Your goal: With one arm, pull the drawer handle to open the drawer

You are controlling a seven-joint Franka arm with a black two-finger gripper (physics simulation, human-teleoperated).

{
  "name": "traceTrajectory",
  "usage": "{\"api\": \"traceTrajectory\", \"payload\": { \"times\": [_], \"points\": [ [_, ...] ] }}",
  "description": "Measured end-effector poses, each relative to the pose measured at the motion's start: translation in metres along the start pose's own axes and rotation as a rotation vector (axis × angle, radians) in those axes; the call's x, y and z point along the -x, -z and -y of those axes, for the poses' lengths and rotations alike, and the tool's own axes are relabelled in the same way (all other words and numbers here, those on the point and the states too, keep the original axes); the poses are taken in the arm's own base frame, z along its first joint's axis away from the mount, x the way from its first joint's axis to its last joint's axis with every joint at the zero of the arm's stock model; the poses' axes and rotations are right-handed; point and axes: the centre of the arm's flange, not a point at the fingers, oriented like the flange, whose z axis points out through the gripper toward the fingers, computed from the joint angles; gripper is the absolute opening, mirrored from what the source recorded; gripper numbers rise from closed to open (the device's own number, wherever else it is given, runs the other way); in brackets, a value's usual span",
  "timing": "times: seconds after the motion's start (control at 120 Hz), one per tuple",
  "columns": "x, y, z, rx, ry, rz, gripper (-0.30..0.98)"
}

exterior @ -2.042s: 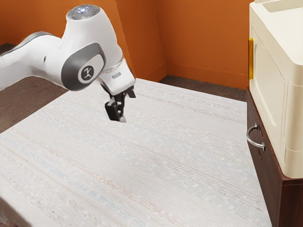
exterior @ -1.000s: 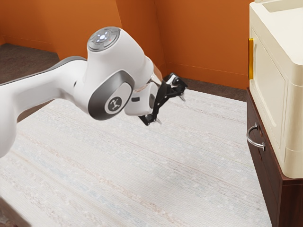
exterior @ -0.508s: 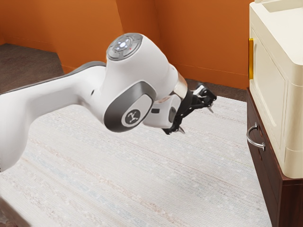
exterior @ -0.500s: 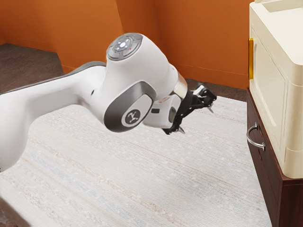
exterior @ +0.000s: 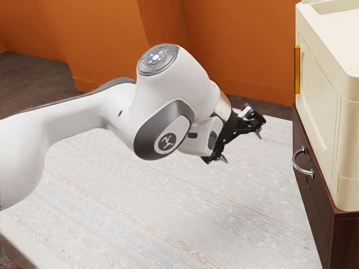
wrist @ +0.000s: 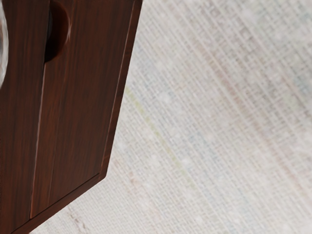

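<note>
My gripper (exterior: 242, 147) stands open in the exterior view, its two fingers spread wide and nothing between them. It is short of the cabinet, on the exterior view's left of the curved silver handle (exterior: 302, 166), with a gap separating them. That handle is fixed to the dark brown drawer front (exterior: 303, 139), which looks closed. In the wrist view a slice of the silver handle (wrist: 3, 48) shows at one edge, beside the dark wood front (wrist: 80, 107) with its rounded recess.
A cream box-like unit (exterior: 331, 73) with a yellow handle (exterior: 297, 69) rests on top of the brown cabinet. The pale woven surface (exterior: 168, 218) stretches below the arm. Orange walls (exterior: 241, 45) rise behind.
Over the last two seconds my gripper has moved toward the exterior view's right, nearer the cabinet, and turned, its fingers now seen spread. In the last half second it moved only slightly. The drawer has not moved.
</note>
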Motion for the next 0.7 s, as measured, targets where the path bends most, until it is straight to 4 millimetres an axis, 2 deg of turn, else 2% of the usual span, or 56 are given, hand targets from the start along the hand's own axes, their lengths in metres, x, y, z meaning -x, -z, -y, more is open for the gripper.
{"api": "traceTrajectory", "payload": {
  "times": [0.308, 0.467, 0.7],
  "points": [
    [-0.026, -0.008, 0.012, -0.035, -0.025, -0.032, 0.69],
    [-0.032, -0.01, 0.015, -0.046, -0.032, -0.039, 0.69],
    [-0.055, -0.013, 0.017, -0.05, -0.06, -0.059, 0.69]
  ]
}}
